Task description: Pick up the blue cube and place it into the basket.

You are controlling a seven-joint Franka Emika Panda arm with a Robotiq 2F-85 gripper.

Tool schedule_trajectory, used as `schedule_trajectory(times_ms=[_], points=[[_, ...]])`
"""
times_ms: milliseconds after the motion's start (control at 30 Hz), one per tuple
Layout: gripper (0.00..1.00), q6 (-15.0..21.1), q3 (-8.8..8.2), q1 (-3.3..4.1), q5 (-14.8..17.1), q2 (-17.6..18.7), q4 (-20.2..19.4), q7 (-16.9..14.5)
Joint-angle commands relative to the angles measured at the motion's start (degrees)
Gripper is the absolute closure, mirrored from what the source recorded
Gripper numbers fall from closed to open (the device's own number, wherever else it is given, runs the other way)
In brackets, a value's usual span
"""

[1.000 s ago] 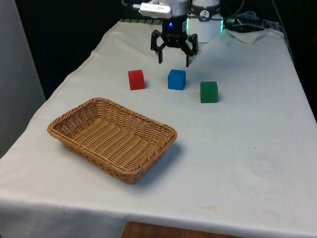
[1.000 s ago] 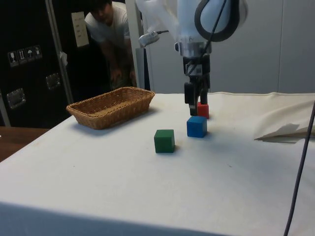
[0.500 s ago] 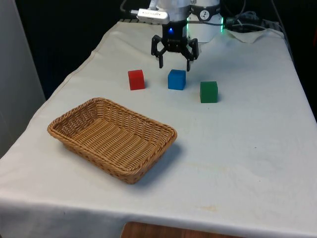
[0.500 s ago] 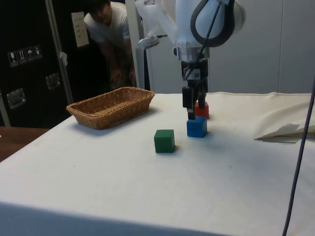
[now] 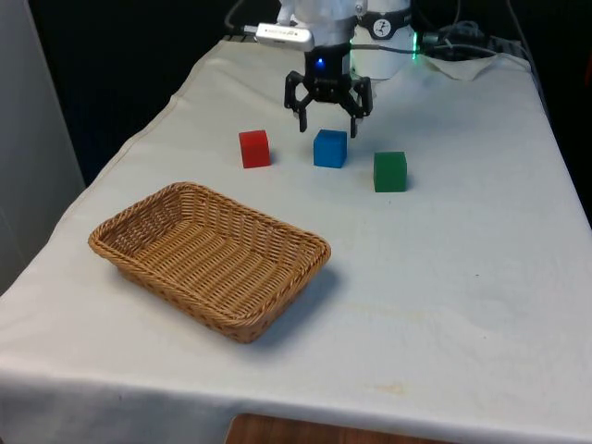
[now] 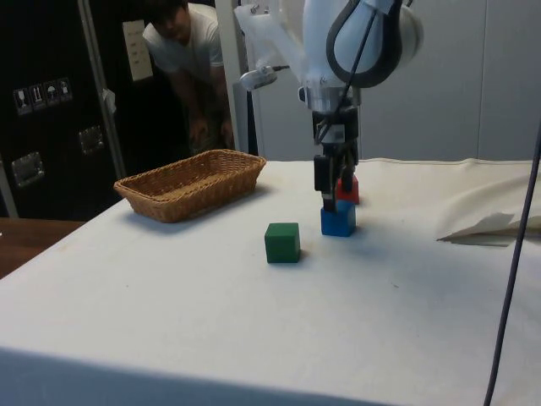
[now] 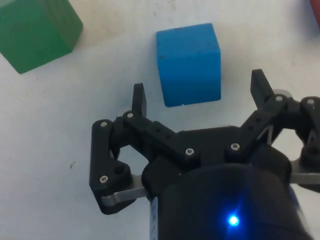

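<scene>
The blue cube (image 5: 330, 148) rests on the white cloth between a red cube (image 5: 254, 148) and a green cube (image 5: 389, 171). My gripper (image 5: 328, 123) hangs open just above it, a little to its far side, fingertips close to the cube's top. From the side the gripper (image 6: 330, 201) overlaps the blue cube (image 6: 338, 220). The wrist view has the blue cube (image 7: 189, 64) just ahead of the open gripper (image 7: 199, 93), with nothing between the fingers. The wicker basket (image 5: 118, 225) lies on the front view's left, nearer the camera, and reads as the far basket (image 6: 191, 183) from the side.
The green cube (image 6: 282, 242) and red cube (image 6: 348, 189) flank the blue one at close range; the green cube (image 7: 36, 31) also appears at the wrist. Crumpled cloth (image 6: 486, 222) lies at the table's end near the robot base. A person (image 6: 190, 59) leans behind the basket.
The gripper has come down and moved towards the blue cube, its fingertips now near the cube's top. The cubes and basket have not moved.
</scene>
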Motion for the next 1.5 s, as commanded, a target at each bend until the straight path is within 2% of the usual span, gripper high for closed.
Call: schedule_trajectory(times_ms=[0, 33, 100, 233, 267, 300, 533, 567, 600, 667, 800, 833, 867, 1167, 1200, 1233, 1433, 1467], points=[[0.0, 0.29, 0.06, 0.0, 0.52, 0.29, 0.0, -0.4], [0.0, 1.03, 1.26, -0.29, 3.72, 0.11, -0.29, -2.58], [0.0, 1.26, 1.38, -0.29, 4.53, 0.69, -0.06, -3.15], [0.0, 1.55, 1.66, -0.4, 5.44, 1.49, 0.23, -3.84], [0.0, 1.09, 0.52, 0.0, 2.92, 1.95, 0.46, -2.23], [0.0, 1.72, 1.78, -0.46, 5.61, 1.89, 0.29, -3.95], [0.0, 2.58, 2.52, -0.8, 6.7, 3.9, 0.8, -4.47], [0.0, 2.18, 0.86, 0.0, 3.95, 4.35, 0.97, -2.58], [0.0, 2.69, 2.58, -0.86, 6.88, 4.18, 0.92, -4.58], [0.0, 2.98, 2.69, -0.92, 7.05, 4.7, 1.09, -4.64], [0.0, 3.32, 2.64, -0.86, 7.05, 5.73, 1.38, -4.58], [0.0, 3.15, 1.15, 0.0, 4.87, 6.36, 1.55, -3.09], [0.0, 3.32, 2.52, -0.8, 6.82, 5.84, 1.43, -4.47], [0.0, 3.04, 1.66, -0.46, 5.67, 6.3, 1.6, -3.72], [0.0, 3.09, 1.15, -0.11, 4.87, 6.47, 1.6, -3.09], [0.0, 3.04, 1.6, -0.4, 5.56, 6.3, 1.6, -3.67], [0.0, 3.04, 1.49, -0.34, 5.44, 6.47, 1.66, -3.5], [0.0, 2.98, 1.09, -0.11, 4.87, 6.47, 1.6, -3.09]])
